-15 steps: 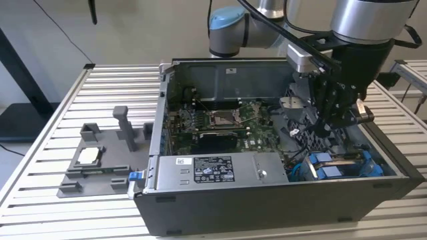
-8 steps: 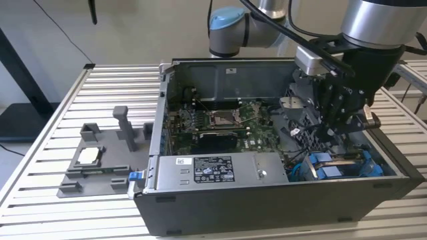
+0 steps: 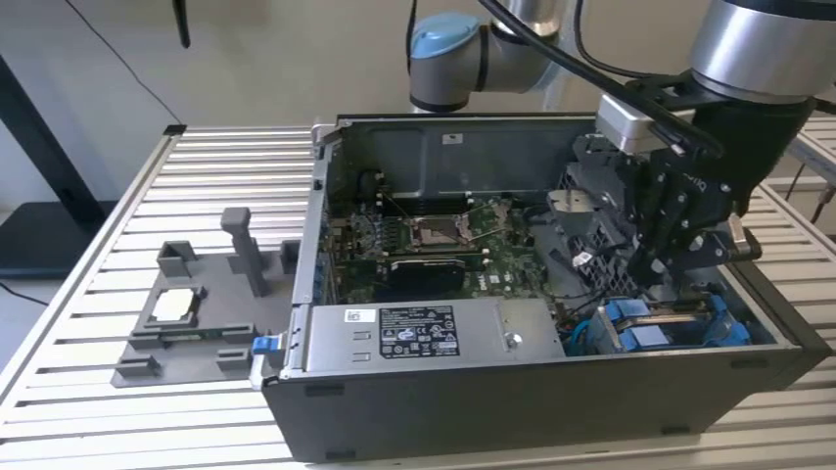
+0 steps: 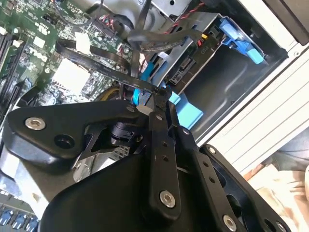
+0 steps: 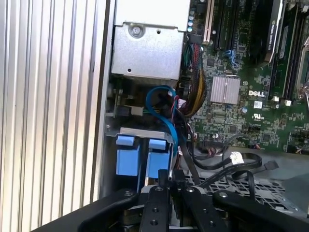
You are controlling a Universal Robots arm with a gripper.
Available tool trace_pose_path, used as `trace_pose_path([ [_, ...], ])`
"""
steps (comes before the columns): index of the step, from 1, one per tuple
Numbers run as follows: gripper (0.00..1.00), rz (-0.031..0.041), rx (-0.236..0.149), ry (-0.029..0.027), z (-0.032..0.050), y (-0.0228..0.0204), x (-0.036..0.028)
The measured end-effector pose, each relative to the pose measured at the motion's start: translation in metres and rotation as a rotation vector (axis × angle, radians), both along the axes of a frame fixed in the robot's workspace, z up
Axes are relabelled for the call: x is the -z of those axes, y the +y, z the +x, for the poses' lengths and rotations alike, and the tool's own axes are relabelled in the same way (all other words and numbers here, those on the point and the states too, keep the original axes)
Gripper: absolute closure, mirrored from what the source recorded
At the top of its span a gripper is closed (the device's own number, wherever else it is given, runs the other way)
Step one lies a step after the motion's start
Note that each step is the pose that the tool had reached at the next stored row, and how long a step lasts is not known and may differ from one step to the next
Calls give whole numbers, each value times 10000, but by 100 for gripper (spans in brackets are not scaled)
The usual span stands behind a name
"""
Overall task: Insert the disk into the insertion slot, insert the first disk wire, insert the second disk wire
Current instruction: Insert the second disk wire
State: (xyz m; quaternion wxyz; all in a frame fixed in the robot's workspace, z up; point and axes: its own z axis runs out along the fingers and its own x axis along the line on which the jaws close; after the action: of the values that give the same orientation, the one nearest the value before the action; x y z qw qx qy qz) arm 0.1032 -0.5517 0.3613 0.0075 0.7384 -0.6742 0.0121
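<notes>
Exterior view first: an open black computer case (image 3: 523, 416) lies on a slatted metal table (image 3: 117, 196), holding a green motherboard (image 3: 432, 245), a grey power supply box (image 3: 418, 338) with a sticker, and, in the corner at the exterior view's right, the insertion slot (image 3: 673, 328), a grey bay with bright blue tabs. The gripper (image 3: 653, 269) reaches down into the case just above that bay. Blue plastic parts sit in the bay; whether the disk itself is seated there cannot be told. Outside the case, at the exterior view's left, a grey fixture (image 3: 196, 323) sits on the table.

Second wrist view: the gripper (image 4: 161, 94) has its black fingers drawn close together, pinched on the end of a flat black cable (image 4: 104, 67) that runs off across the motherboard (image 4: 43, 29). The tip stands just beside the blue parts of the insertion slot (image 4: 193, 53), where a dark connector with a red and yellow wire bundle shows.

First wrist view: the gripper (image 5: 170, 178) points toward the insertion slot (image 5: 142, 145); two blue tabs stand side by side under a grey metal edge, touching the fingertips' zone. A blue cable (image 5: 166, 111) loops above them, beside the silver box (image 5: 147, 53).
</notes>
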Motion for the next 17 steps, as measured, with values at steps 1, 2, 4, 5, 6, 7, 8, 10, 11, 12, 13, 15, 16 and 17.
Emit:
trace_pose_path([
  [1,84,0,0,28,16,-9,2],
  [2,84,0,0,53,31,-17,4],
  [4,84,1,0,99,62,-31,8],
  [5,84,3,-1,116,75,-37,10],
  [6,84,5,1,126,84,-41,11],
  [7,84,9,8,128,92,-44,14],
  [8,84,15,16,129,98,-46,17],
  [10,84,49,47,130,109,-49,26],
  [11,84,84,66,130,112,-49,29],
  [12,84,135,85,130,115,-50,31],
  [13,84,197,102,130,118,-50,34],
  [15,84,299,128,130,125,-51,36],
  [16,84,326,132,132,132,-53,37],
  [17,84,345,133,137,142,-56,36],
])
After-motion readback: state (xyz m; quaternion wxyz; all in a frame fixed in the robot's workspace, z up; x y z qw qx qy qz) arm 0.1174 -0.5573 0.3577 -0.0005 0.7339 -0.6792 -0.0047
